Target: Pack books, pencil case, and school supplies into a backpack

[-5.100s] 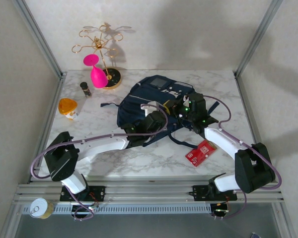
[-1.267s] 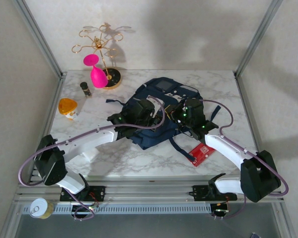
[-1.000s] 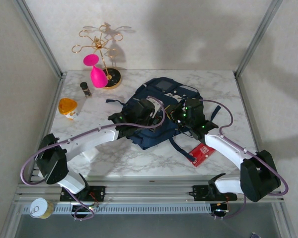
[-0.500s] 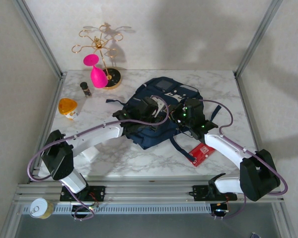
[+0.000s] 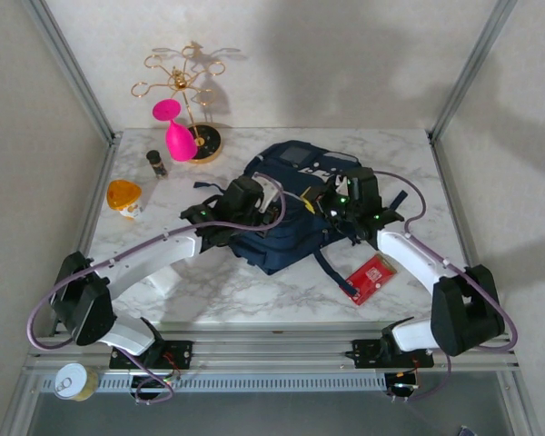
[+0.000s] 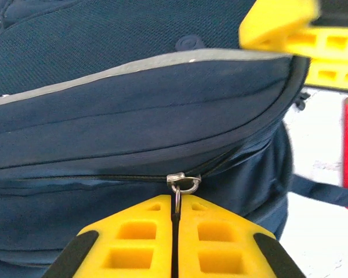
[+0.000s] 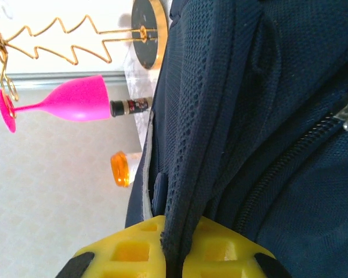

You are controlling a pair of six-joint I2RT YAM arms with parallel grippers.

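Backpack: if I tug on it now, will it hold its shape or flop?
Probably floppy: the backpack fabric bunches into a fold where the right claw pinches it. It would likely sag rather than lift whole. The zipper pull in the left claw looks small and metal, so it may slip.

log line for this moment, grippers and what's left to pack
left gripper: shut on zipper pull | right gripper: shut on backpack fabric fold | red packet: outside backpack, not yet packed
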